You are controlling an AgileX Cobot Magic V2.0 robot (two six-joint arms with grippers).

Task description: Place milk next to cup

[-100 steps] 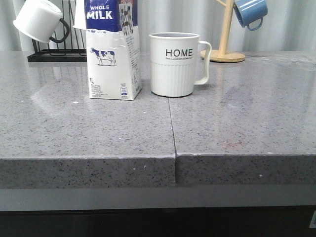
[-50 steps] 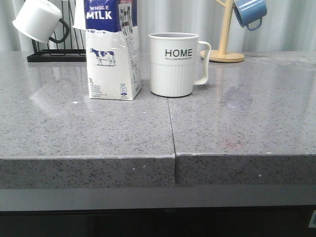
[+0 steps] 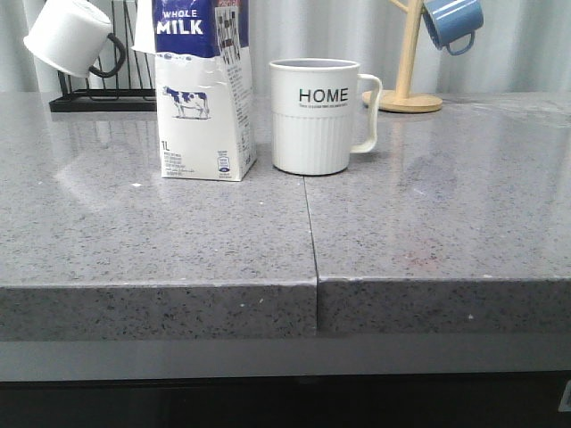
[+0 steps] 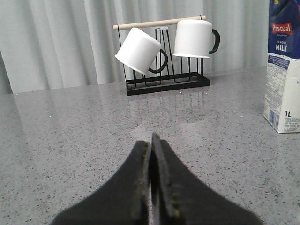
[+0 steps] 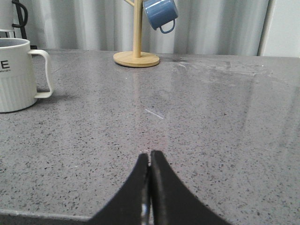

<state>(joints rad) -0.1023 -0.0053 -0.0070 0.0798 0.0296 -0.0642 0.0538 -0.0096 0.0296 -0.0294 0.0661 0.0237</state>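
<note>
The milk [image 3: 203,98], a tall white carton with a dark blue top and a cow picture, stands upright on the grey counter just left of the cup [image 3: 315,116]. The cup is a white ribbed mug with black "HOME" lettering and a white handle on its right. A narrow gap separates them. The milk [image 4: 283,70] also shows at the edge of the left wrist view, and the cup [image 5: 18,75] at the edge of the right wrist view. My left gripper [image 4: 151,140] is shut and empty, low over bare counter. My right gripper [image 5: 150,157] is shut and empty near the counter's front edge. Neither arm appears in the front view.
A black rack [image 3: 98,89] with white black-handled mugs [image 4: 140,50] stands at the back left. A wooden mug tree [image 3: 406,62] with a blue mug [image 3: 453,22] stands at the back right. A seam [image 3: 310,227] runs down the counter's middle.
</note>
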